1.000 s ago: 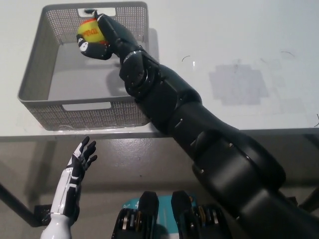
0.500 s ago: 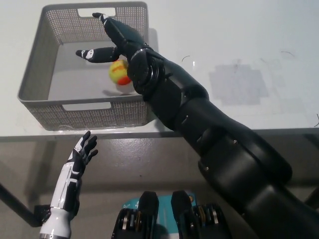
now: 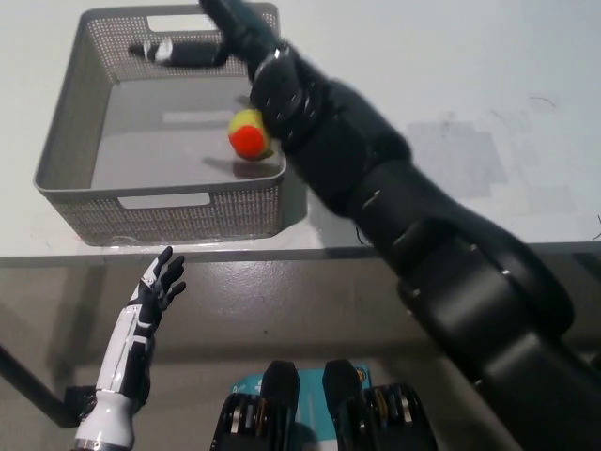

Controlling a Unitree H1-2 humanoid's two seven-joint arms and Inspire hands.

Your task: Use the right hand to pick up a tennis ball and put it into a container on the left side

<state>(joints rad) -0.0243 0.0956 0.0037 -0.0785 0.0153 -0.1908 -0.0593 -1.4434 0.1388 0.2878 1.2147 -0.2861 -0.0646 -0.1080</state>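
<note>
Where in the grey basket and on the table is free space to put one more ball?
Inside the basket, the floor left of the tennis ball is bare up to the left wall. The white table right of the black arm is also free. The basket's far right corner is crowded by the open right hand.

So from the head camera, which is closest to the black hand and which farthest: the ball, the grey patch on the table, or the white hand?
Measured from the black right hand, open over the basket's far wall:
1. The ball, just below it, inside the basket near the right wall.
2. The grey patch, off to the right on the table.
3. The white left hand, resting low, below the table edge.
</note>
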